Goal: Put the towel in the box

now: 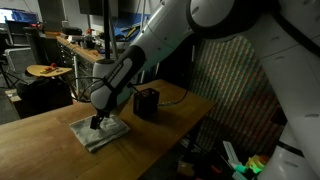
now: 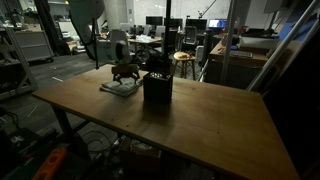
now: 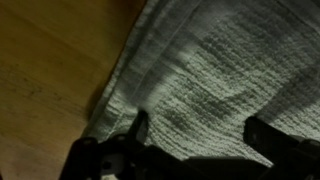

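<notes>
— Where does the close exterior view stand?
— Raised, just off the table (image 1: 40, 148), looking down across it. The box (image 1: 146, 103) is near mid-frame, and the arm (image 1: 190, 35) crowds the space above and right of it.
— And the wider one?
— Farther back and lower, looking along the table to the box at its far side.
— What do they share?
— The box, the towel (image 2: 120, 87) beside it and the tabletop.
— The wrist view?
— It looks steeply down, very near the towel, with the end effector (image 3: 197, 125) at the bottom edge.
</notes>
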Available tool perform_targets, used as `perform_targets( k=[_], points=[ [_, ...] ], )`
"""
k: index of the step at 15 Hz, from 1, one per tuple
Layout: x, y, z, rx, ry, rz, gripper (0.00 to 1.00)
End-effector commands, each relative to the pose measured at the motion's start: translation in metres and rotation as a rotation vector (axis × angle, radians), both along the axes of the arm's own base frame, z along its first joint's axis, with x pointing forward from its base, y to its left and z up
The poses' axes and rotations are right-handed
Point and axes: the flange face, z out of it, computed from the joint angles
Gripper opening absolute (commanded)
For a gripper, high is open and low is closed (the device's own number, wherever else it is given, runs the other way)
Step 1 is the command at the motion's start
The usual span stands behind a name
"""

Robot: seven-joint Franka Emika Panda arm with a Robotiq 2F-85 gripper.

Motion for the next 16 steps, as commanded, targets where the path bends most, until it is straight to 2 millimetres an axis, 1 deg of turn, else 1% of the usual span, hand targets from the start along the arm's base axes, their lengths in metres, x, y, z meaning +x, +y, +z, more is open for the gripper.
perform_targets(
  k=[1,2,3,4,5,8,10,12,13,15,16],
  points=[
    [-0.006,0.01,-0.015,-0.021,0.02,0.015,1.0],
    [-0.01,0.013,-0.016,-0.02,0.029,0.018,1.0],
    [-0.015,0.017,-0.016,-0.017,0.038,0.023,0.75],
    [-0.018,0.02,-0.016,-0.016,0.045,0.025,0.73],
    [-0.023,0.024,-0.015,-0.017,0.047,0.029,0.68],
    [-0.033,0.036,-0.007,-0.009,0.059,0.041,0.46],
    [-0.04,0.043,0.002,-0.001,0.064,0.045,0.33],
    [-0.047,0.05,0.018,0.013,0.071,0.039,0.19],
    [-0.05,0.053,0.026,0.02,0.069,0.034,0.13],
    [-0.053,0.057,0.052,0.041,0.051,0.019,0.1],
    [-0.054,0.058,0.066,0.052,0.035,0.011,0.11]
  ],
)
